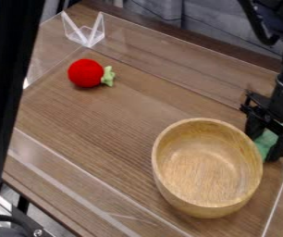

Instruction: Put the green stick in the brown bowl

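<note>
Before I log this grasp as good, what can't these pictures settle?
- Green stick: the tool covers most of it, so its full length and lie are hidden.
- Contact: whether the fingertips truly pinch it is too small and blurred.
- Brown bowl: its far side beside the stick is partly masked.

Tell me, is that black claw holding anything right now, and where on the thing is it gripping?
Yes. The gripper is shut on the green stick, which lies on the table just right of the brown bowl. It grips the stick around its middle; green shows between the fingers.
</note>
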`<state>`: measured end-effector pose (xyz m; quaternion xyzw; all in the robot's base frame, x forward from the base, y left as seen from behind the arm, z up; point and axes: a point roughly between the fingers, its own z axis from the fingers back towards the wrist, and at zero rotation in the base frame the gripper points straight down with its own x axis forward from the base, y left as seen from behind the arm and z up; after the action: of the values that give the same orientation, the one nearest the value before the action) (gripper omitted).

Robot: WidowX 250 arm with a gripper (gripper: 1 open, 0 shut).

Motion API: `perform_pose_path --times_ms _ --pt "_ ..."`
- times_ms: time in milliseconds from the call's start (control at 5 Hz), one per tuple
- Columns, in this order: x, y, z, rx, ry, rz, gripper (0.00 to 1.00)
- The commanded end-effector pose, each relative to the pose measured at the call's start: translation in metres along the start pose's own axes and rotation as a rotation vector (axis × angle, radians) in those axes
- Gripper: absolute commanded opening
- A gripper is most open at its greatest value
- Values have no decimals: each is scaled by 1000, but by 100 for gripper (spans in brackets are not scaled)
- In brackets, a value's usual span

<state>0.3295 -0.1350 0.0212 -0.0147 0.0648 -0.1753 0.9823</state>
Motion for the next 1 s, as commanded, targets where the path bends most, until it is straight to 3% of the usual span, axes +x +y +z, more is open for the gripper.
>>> perform_pose_path --times_ms 0,600,800 --pt "5 12 14 -7 -34 13 0" --pt "29 12 11 -35 -46 144 0" --pt "34 17 12 -47 -54 229 0"
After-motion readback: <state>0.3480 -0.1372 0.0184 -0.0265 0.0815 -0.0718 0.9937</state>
